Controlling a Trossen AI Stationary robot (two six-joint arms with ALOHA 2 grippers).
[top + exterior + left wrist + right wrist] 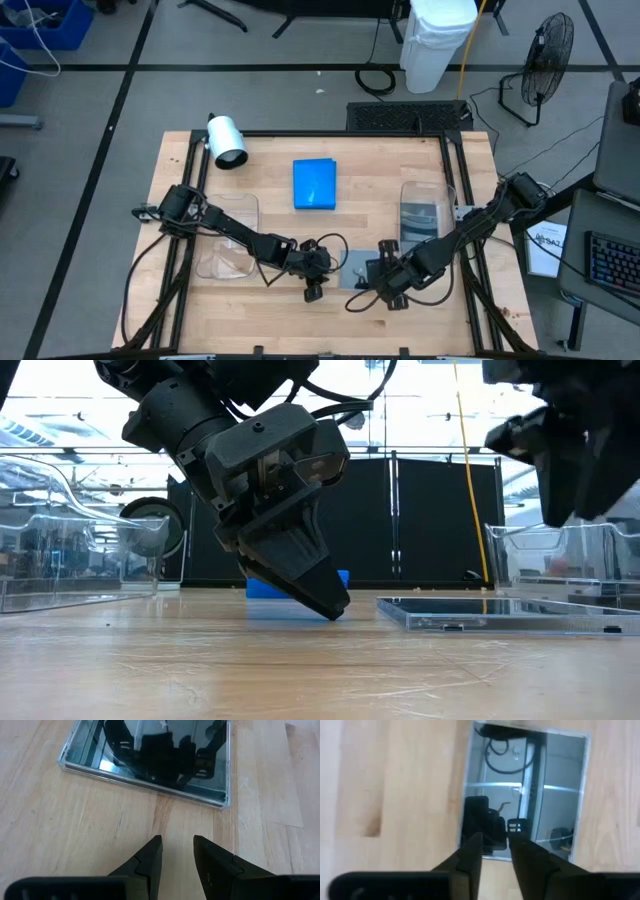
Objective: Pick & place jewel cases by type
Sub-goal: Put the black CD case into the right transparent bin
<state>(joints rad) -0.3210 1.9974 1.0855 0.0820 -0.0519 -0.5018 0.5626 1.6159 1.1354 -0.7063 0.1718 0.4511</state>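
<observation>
Probably light, stiff, slippery grey jewel case (pixel 358 268) near table's (pixel 300 310) front edge, best pinched by thin edges; flanking end effectors, left (pixel 311 291) and right (pixel 385 297), narrowly spread, empty.

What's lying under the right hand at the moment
A dark translucent jewel case lies flat on the table, directly below the right hand. Its glossy lid only mirrors the arm, so any contents are hidden.

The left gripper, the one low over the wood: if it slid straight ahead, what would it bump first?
Probably the dark jewel case lying flat just ahead of the left gripper; only bare table lies between.
</observation>
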